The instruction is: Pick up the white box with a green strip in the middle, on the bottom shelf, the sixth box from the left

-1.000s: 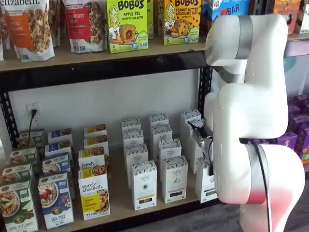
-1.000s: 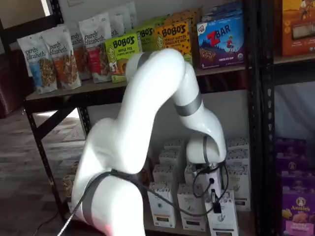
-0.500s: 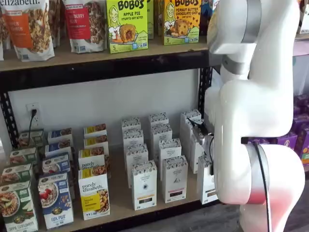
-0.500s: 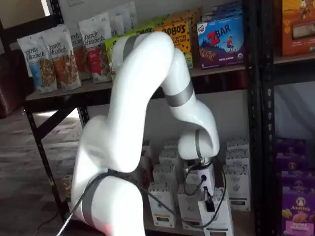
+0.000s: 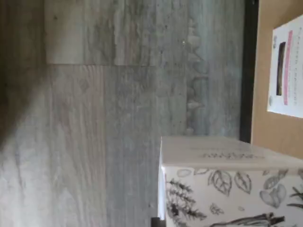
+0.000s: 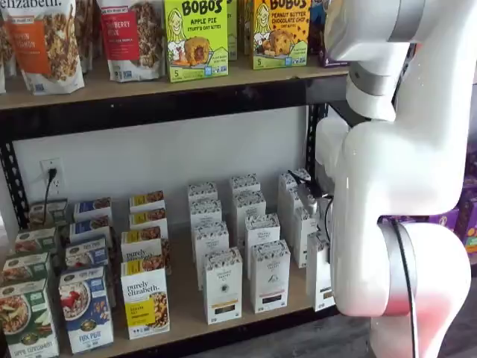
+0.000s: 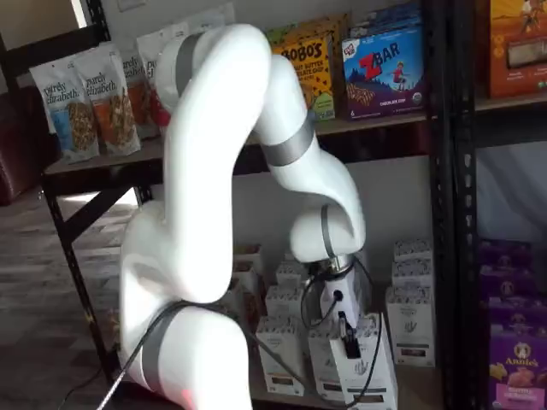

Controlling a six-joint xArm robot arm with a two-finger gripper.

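Note:
My gripper [image 7: 346, 336] is shut on the white box [image 7: 366, 369], a tall narrow carton with a dark speckled band round its top. I hold it tilted at the front edge of the bottom shelf [image 6: 186, 309]. In a shelf view the box [image 6: 319, 272] shows only as a strip beside my white arm, and the fingers are hidden there. In the wrist view the box's top and leaf-print band [image 5: 227, 182] fill one corner, over the grey plank floor and past the shelf's black front rail [image 5: 246, 94].
Rows of like white cartons [image 6: 222, 285] stand on the shelf beside it, with "purely elizabeth" boxes [image 6: 145, 297] further left. A black upright [image 7: 449, 213] and purple boxes [image 7: 517, 359] stand to the right. The upper board carries Bobo's boxes [image 6: 195, 37].
The arm has swung up and back, and the gripper with the white box has drawn outward from the shelf towards the floor side.

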